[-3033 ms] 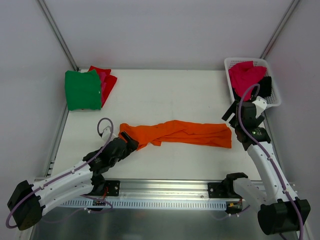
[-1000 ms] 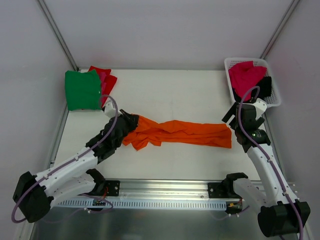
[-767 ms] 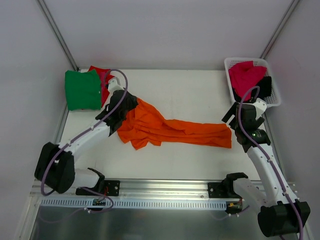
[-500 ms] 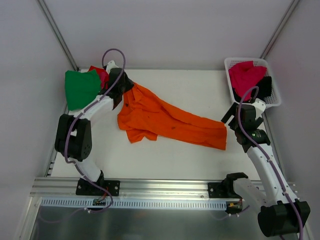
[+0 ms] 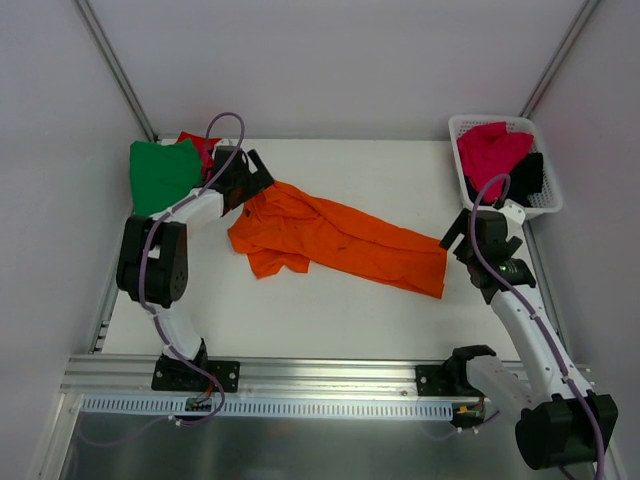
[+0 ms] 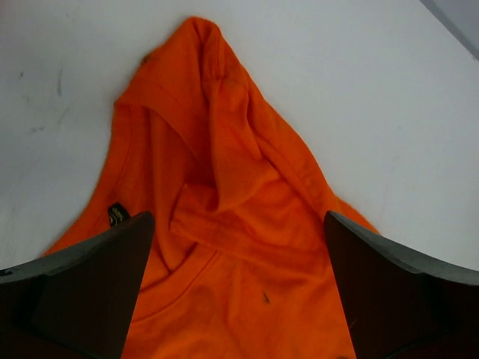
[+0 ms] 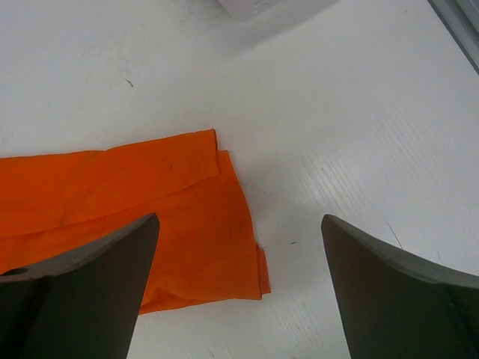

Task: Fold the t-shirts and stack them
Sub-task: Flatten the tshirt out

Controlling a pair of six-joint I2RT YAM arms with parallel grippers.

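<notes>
Two folded tees, the green tee (image 5: pixel 160 178) and red tee (image 5: pixel 203 150), sit at ten o'clock; the orange tee (image 5: pixel 330 232) lies rumpled mid-tabletop, unfolded, between the left pincer (image 5: pixel 258 176) and right pincer (image 5: pixel 455 238), both wide and empty; the magenta tee (image 5: pixel 490 150) and black tee (image 5: pixel 530 175) wait in the basket (image 5: pixel 470 125)

Both arms (image 5: pixel 530 330) — white links, black joints — carry lilac cables (image 5: pixel 226 114); fingers (image 6: pixel 75 292) dark wedges.

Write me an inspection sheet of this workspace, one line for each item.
Surface: white table, bare around the cloth.
Job's things: orange t-shirt crumpled, diagonal mid-table; green t-shirt folded, on red t-shirt, far left; pink t-shirt and black t-shirt in basket.
Clutter: nothing seen.
End effectors: left end effector and right end effector open, one over each end of the orange shirt.
Cables: purple cable along each arm.
Surroundings: white walls, metal rail.
</notes>
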